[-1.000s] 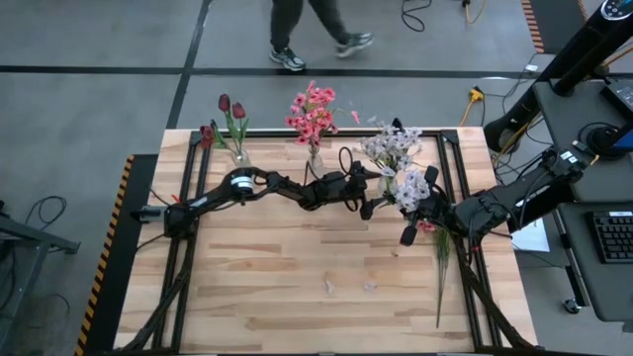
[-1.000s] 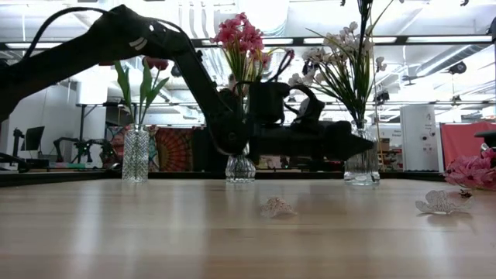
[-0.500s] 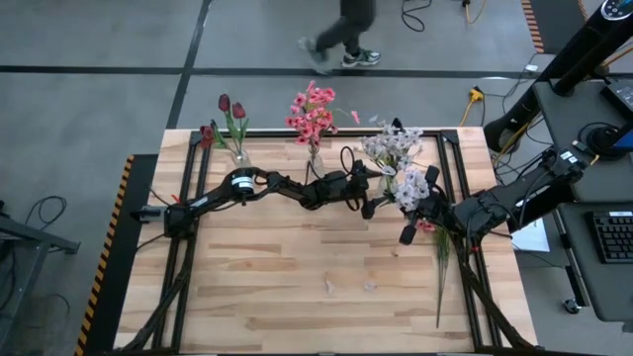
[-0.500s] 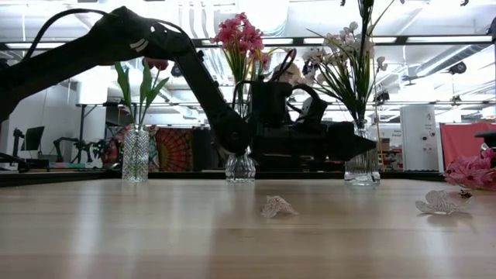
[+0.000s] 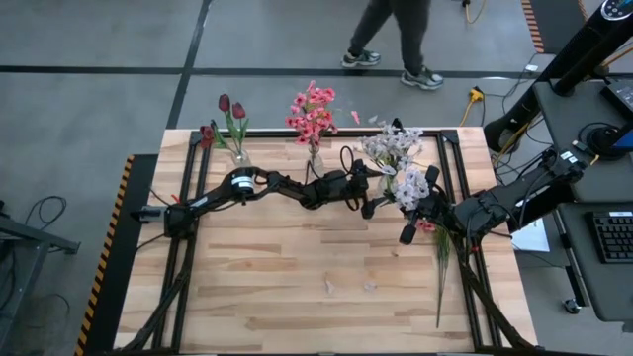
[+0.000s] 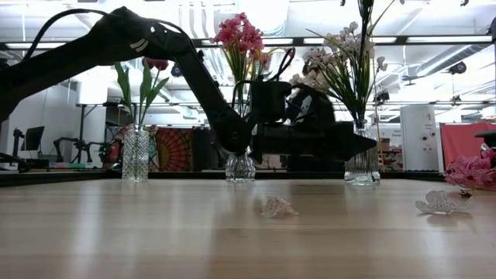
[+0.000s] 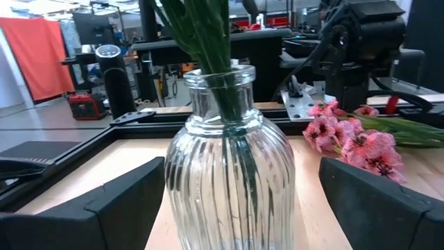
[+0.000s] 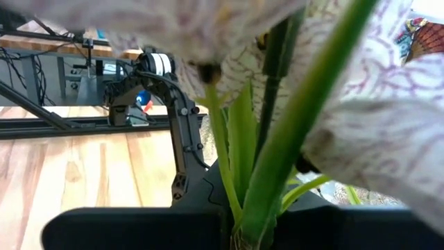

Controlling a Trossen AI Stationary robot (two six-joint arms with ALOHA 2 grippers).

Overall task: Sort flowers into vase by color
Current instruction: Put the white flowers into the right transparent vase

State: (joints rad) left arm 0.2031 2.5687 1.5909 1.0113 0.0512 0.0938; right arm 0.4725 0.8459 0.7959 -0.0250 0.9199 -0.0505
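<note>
Three glass vases stand along the far edge. They hold dark red tulips (image 5: pixel 232 111), pink blooms (image 5: pixel 312 111) and white-lavender sprays (image 5: pixel 389 146). My left gripper (image 5: pixel 379 191) is open and level, a finger on either side of the ribbed vase (image 7: pixel 229 167) with the white-lavender sprays; a gap shows on both sides. My right gripper (image 8: pixel 250 229), at the right, is shut on a white-lavender spray (image 5: pixel 411 186). A pink flower (image 5: pixel 426 225) lies on the table, its stem (image 5: pixel 440 282) running toward the near edge. My right gripper pinches the green stems (image 8: pixel 267 187) of the white-lavender spray between its two fingers, coming level from the table's right. The blossoms (image 8: pixel 361 104) sit close past the fingers. How far down the stems the hold is, the fingers hide.
Two fallen blossoms (image 6: pixel 276 206) (image 6: pixel 438 203) lie on the wood in the middle. Black rails (image 5: pixel 193 178) frame the table. A person (image 5: pixel 396 30) walks on the floor beyond the far edge. A desk with a keyboard (image 5: pixel 613 235) stands to the right.
Both arms have kept still. The person beyond the far edge has walked toward the right.
</note>
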